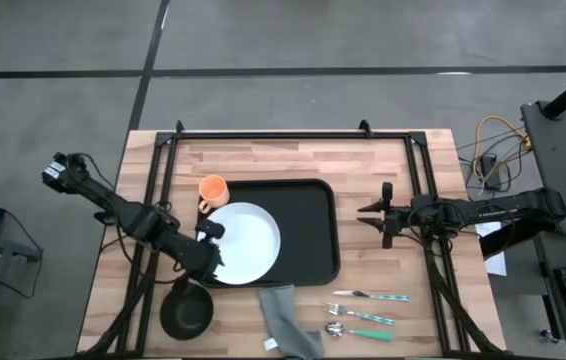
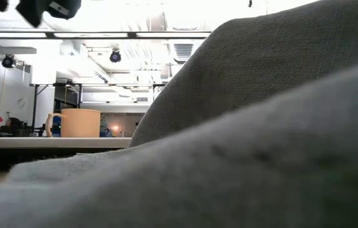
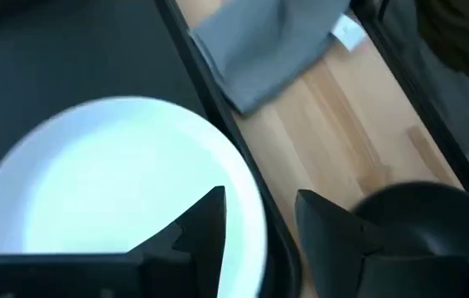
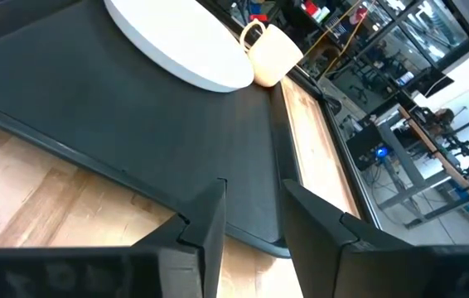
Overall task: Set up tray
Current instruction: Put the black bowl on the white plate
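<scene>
The black tray (image 1: 308, 225) lies in the middle of the table. A round white plate (image 1: 248, 243) lies on the tray's left part, and its edge reaches the tray's left rim. My left gripper (image 1: 213, 245) (image 3: 259, 228) is open at the plate's left edge. One finger (image 3: 205, 228) stands over the plate (image 3: 110, 182), the other (image 3: 334, 236) outside its rim, and no touch shows. My right gripper (image 1: 366, 222) (image 4: 255, 219) is open and level, just right of the tray's right rim (image 4: 135, 178).
An orange mug (image 1: 212, 190) (image 4: 269, 51) stands at the tray's far left corner. A black bowl (image 1: 185, 312) (image 3: 421, 215) sits near the left gripper. A grey cloth (image 1: 289, 322) (image 3: 263, 50) lies at the near edge and fills the low view. Three pieces of cutlery (image 1: 365, 314) lie to its right.
</scene>
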`<state>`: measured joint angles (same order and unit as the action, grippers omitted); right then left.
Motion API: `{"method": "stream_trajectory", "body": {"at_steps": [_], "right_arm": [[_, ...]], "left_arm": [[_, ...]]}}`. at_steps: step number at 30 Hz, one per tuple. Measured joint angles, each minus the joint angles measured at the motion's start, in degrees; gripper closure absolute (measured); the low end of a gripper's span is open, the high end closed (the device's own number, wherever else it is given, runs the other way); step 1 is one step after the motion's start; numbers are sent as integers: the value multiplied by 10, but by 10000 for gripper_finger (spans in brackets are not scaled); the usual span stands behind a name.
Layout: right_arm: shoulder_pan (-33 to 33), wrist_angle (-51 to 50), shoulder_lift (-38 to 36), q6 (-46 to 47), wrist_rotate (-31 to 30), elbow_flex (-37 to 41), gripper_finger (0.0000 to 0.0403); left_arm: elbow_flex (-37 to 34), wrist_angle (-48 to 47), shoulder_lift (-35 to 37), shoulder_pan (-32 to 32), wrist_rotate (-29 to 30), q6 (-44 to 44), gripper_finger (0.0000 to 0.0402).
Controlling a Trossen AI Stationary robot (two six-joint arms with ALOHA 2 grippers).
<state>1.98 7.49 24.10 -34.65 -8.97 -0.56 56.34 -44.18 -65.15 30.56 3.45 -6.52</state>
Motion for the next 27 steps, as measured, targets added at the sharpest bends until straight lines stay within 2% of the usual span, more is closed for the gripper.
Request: {"method": "stream_trajectory", "body": {"at_steps": [7,12,21,27], "right_arm": [[0,0,0,1,0,0,296],[0,0,0,1,0,0,299],[0,0,0,1,0,0,300],[0,0,0,1,0,0,303]], "left_arm": [[-1,-28,-19,57,0,-78,274],[-1,-28,-61,85,1,-141,274],[-1,-40,-166,96,-3,-172,274],[-1,-41,-199,97,-31,-179,274]]}}
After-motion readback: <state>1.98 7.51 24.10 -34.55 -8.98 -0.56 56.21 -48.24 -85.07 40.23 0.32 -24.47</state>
